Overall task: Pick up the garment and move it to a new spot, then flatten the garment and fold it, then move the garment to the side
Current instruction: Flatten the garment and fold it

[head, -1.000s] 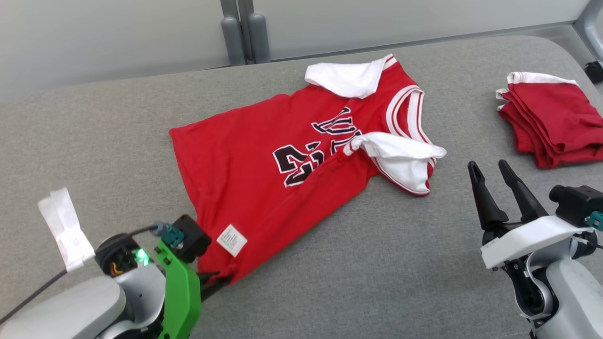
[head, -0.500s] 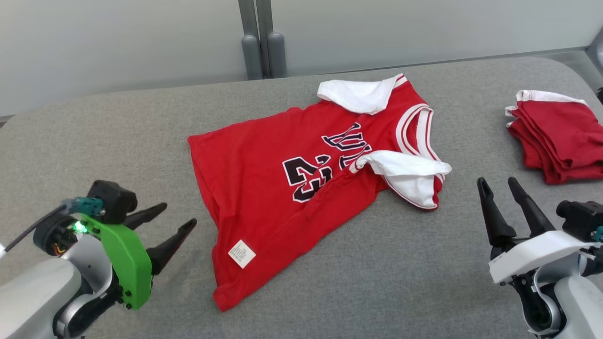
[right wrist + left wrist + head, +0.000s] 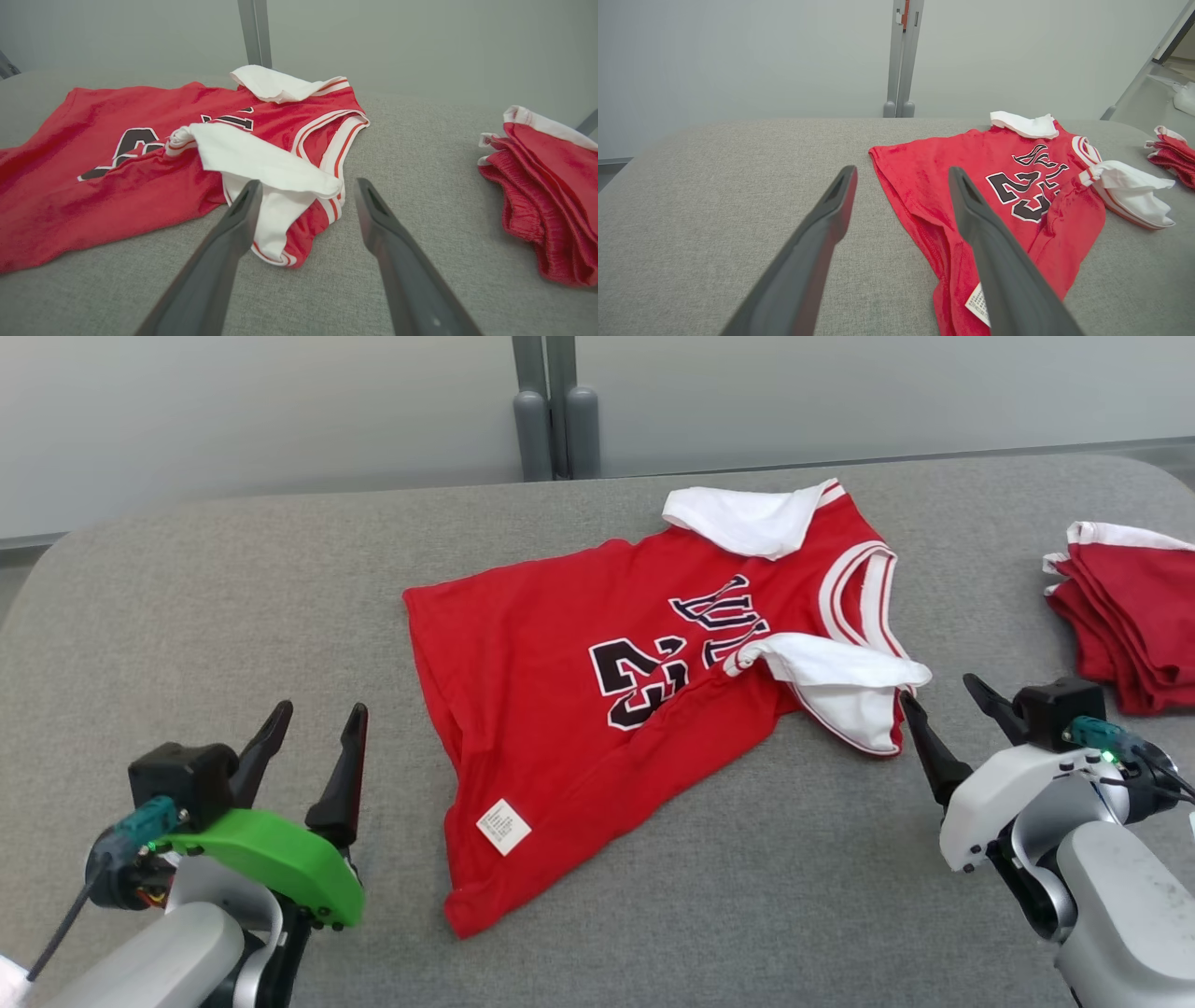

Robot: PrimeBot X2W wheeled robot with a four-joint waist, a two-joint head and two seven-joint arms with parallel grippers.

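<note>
One red BULLS jersey (image 3: 597,709) lies rumpled, front up, on the grey padded table (image 3: 205,616); it looks light, soft and floppy, so pinching a hem corner or shoulder should serve best. The left gripper (image 3: 320,709) stands wide open and empty near the hem (image 3: 453,737), and the right gripper (image 3: 938,691), equally wide and empty, points at the bunched white sleeve (image 3: 840,677).

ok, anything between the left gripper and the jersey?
Nothing: in the head view, bare grey surface lies between the left gripper and the garment.
</note>
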